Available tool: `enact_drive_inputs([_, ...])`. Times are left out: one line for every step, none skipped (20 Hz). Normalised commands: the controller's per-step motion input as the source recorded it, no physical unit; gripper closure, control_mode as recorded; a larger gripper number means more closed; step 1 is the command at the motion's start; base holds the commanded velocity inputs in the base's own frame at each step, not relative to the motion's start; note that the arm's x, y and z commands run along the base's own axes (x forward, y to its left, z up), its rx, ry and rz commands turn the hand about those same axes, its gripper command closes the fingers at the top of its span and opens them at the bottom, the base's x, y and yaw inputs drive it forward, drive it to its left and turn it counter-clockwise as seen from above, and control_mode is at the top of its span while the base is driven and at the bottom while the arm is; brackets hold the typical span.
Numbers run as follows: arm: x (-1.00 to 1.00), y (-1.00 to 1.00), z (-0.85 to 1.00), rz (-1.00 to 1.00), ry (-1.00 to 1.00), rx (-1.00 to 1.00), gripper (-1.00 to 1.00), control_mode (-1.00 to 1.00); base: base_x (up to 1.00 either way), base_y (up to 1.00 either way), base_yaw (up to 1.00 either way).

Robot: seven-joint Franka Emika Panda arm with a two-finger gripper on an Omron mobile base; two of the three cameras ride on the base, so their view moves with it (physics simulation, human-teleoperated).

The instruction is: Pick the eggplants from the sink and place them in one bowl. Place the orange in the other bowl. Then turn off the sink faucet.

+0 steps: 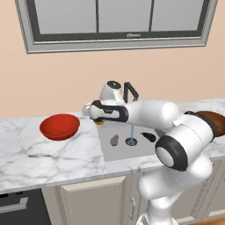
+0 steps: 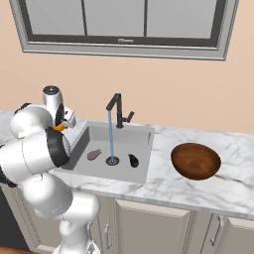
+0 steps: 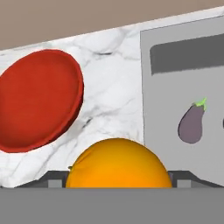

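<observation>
My gripper (image 1: 99, 121) is shut on the orange (image 3: 118, 164) and holds it above the counter's edge, between the red bowl (image 1: 59, 126) and the sink (image 1: 107, 150). In the hand view the red bowl (image 3: 37, 98) lies up and to the left of the fruit. The pale eggplant (image 1: 114, 140) rests on the basin floor left of the drain, and the darker eggplant (image 2: 133, 160) lies right of it. Water runs from the black faucet (image 2: 117, 111) into the drain. The brown bowl (image 2: 196, 160) stands on the counter right of the sink.
White marble counter (image 1: 35, 154) runs along both sides of the basin, with a window (image 2: 124, 22) on the wall behind. Cabinet fronts (image 2: 149, 225) sit below. My own arm crosses over the sink in the left base view.
</observation>
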Motion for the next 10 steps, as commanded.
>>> enact_drive_inputs([0.62,0.66,0.0,0.2,0.01,-0.01,1.0,-1.0,0.0,0.0,0.0])
enact_drive_inputs([0.76,0.69,0.0,0.16,0.02,-0.03,1.0,-1.0,0.0,0.0,0.0])
enact_drive_inputs([0.89,0.67,0.0,0.16,0.06,-0.02,1.0,-1.0,0.0,0.0,0.0])
enact_drive_inputs([0.95,0.68,0.0,0.14,0.09,-0.03,1.0,-1.0,0.0,0.0,0.0])
enact_drive_inputs([0.87,0.7,0.0,0.09,0.05,-0.06,1.0,-1.0,0.0,0.0,0.0])
enact_drive_inputs([0.82,0.74,-0.02,0.07,0.06,-0.08,1.0,-1.0,0.0,0.0,0.0])
enact_drive_inputs([0.76,0.76,-0.08,0.06,0.06,-0.09,1.0,-1.0,0.0,0.0,0.0])
enact_drive_inputs([0.73,0.79,-0.12,0.05,0.09,-0.11,1.0,-1.0,0.0,0.0,0.0])
enact_drive_inputs([0.71,0.81,-0.21,0.04,0.1,-0.12,1.0,-1.0,0.0,0.0,0.0])
enact_drive_inputs([0.69,0.83,-0.26,0.03,0.1,-0.13,1.0,-1.0,0.0,0.0,0.0])
